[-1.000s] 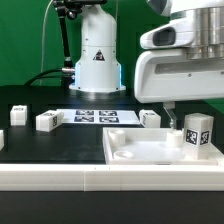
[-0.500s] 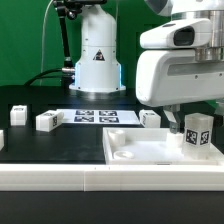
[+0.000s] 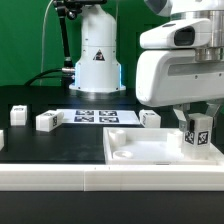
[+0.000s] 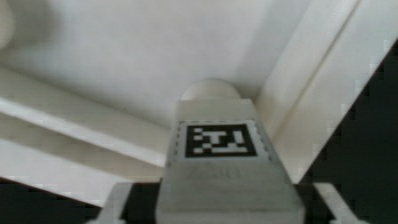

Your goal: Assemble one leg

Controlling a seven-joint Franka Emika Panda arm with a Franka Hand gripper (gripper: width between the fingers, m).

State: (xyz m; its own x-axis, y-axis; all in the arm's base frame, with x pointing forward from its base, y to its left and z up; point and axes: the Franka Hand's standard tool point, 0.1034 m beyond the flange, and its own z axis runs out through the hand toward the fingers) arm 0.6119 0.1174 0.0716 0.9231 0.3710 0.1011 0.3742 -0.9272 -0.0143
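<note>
The leg (image 3: pixel 197 133), a small white block with a black-and-white tag, stands slightly tilted at the near right corner of the large white panel (image 3: pixel 140 152) on the exterior view's right. My gripper (image 3: pixel 198 125) is down over it, with a finger on each side, shut on it. In the wrist view the leg (image 4: pixel 221 140) fills the middle between my gripper's (image 4: pixel 217 206) fingers, its tag facing the camera and its rounded end pointing into the panel's rimmed corner (image 4: pixel 107 100).
Three more white legs (image 3: pixel 46 120) (image 3: pixel 18 113) (image 3: pixel 150 118) lie on the black table behind the panel. The marker board (image 3: pixel 95 116) lies between them. The robot base (image 3: pixel 97 60) stands at the back.
The gripper's fingers closed in against the leg. The leg now leans slightly; before it stood straight.
</note>
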